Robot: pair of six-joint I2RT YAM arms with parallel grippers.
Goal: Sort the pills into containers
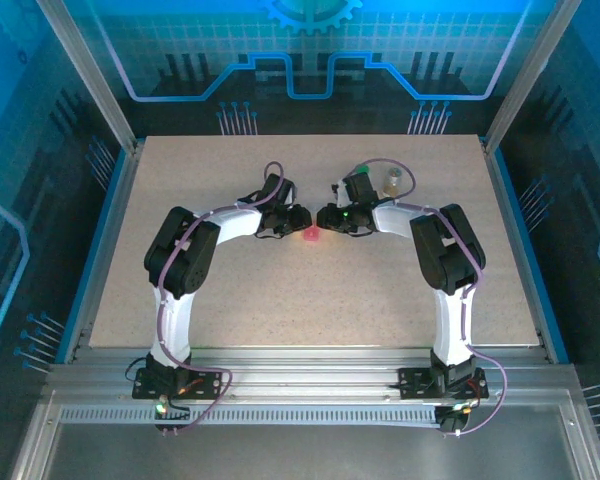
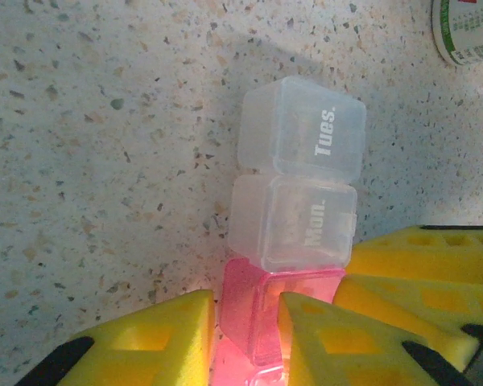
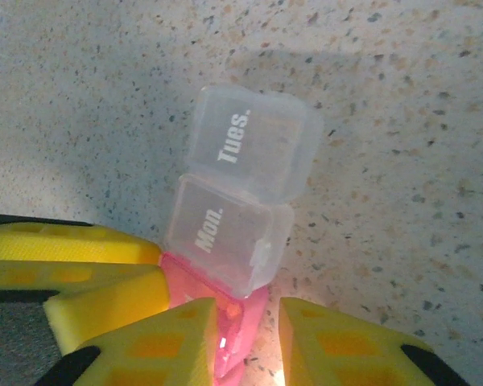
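I pinch the pill organizer's (image 2: 294, 185) pink end (image 2: 253, 281) with my left gripper (image 2: 245, 310), my right gripper (image 3: 248, 318) closing on it; with the lids (image 2: 302, 133) shut, sorting looks unstarted.

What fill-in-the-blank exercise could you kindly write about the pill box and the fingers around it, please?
1. On the pill box, the clear compartment farthest from the left gripper reads ____.
2. The compartment between that gripper's fingers is coloured ____.
3. The right gripper has fingers coloured ____.
Missing words: Tues.; pink; yellow.
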